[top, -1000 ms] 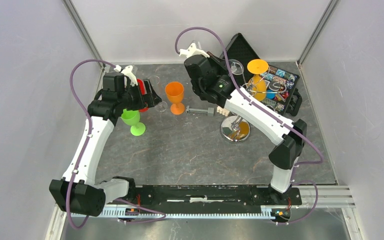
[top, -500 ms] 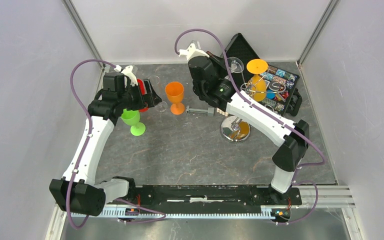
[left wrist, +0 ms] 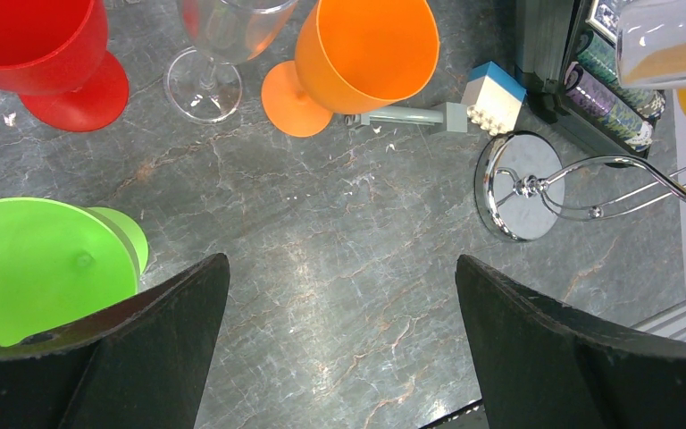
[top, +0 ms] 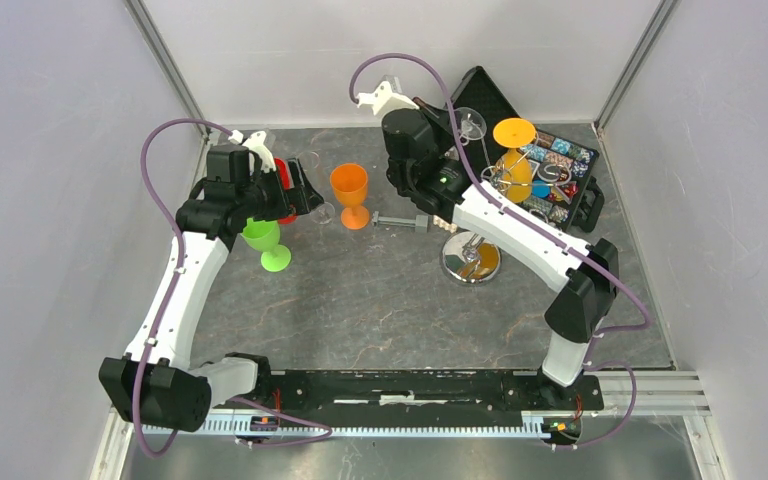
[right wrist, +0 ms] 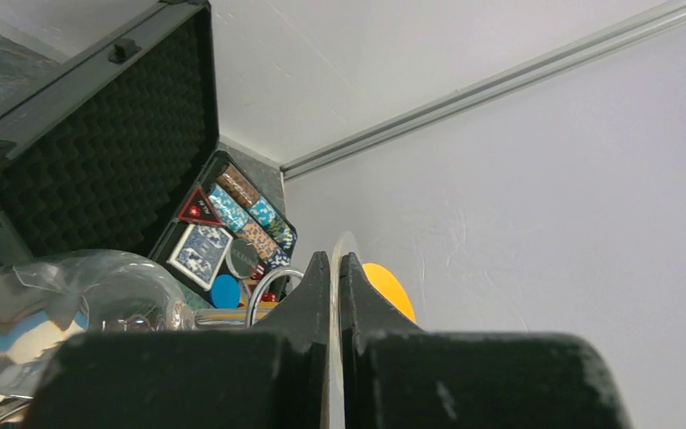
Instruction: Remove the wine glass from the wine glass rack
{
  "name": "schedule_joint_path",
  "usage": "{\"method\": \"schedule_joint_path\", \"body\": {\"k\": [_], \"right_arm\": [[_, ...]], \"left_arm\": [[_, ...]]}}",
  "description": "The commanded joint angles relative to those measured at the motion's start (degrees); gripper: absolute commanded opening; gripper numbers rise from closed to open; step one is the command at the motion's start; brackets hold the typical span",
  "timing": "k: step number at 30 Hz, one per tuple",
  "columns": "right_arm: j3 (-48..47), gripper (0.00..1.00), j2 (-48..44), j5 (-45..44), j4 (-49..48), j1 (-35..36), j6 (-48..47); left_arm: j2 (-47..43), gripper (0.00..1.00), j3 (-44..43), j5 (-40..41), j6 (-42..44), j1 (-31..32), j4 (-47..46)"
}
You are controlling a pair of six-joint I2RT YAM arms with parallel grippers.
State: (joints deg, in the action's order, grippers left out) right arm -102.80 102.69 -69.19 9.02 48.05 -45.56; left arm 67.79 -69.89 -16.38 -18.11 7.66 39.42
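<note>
**Top external view.** The right gripper point(top: 457, 124) is at the far side, beside the open black case point(top: 482, 92). It sits at the round foot of the clear wine glass point(top: 473, 127). The wine glass rack point(top: 470, 258) stands right of centre, with an upturned orange glass point(top: 516, 150) hanging on its scroll arms. Whether the wine glass is free of those arms cannot be told from here. The left gripper point(top: 305, 193) hovers at the far left, above a green goblet point(top: 265, 240).

**Left wrist view.** The left gripper's jaws are spread wide and hold nothing. This view shows plainly what the arm partly covers from above:
- a red goblet point(left wrist: 45, 45)
- a clear glass standing on the table point(left wrist: 219, 40)
- an orange goblet point(left wrist: 366, 49)
- a small block point(left wrist: 493, 92)

The rack's mirrored base lies to the right.

**Right wrist view.** Only this view shows the grip. The fingers point(right wrist: 308, 295) are clamped on the thin edge of the wine glass's foot. Its bowl is at lower left, with a rack wire loop just beside it.
</note>
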Motion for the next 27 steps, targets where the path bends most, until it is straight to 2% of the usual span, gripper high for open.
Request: {"method": "schedule_joint_path", "body": {"k": [1, 5, 11, 17, 27], "right_arm": [[0.82, 0.00, -1.09, -3.70, -8.55, -1.74, -4.66], [2.02, 0.00, -1.51, -4.03, -10.68, -2.74, -5.72], [2.79, 0.00, -3.18, -3.28, -8.36, -2.80, -5.17], [-0.85, 0.00, -3.85, -0.09, 4.00, -2.25, 2.18], [-5.47, 0.00, -4.71, 2.81, 16.05, -0.60, 9.82]], "left_arm": [[0.14, 1.00, 0.10, 0.64, 2.73, -0.28, -0.34], [0.20, 1.00, 0.01, 0.56, 2.72, -0.28, -0.31], [0.43, 1.00, 0.09, 0.32, 2.60, -0.28, -0.40], [0.51, 1.00, 0.28, 0.12, 2.46, -0.28, -0.53], [0.46, 1.00, 0.45, 0.12, 2.29, -0.28, -0.48]]}}
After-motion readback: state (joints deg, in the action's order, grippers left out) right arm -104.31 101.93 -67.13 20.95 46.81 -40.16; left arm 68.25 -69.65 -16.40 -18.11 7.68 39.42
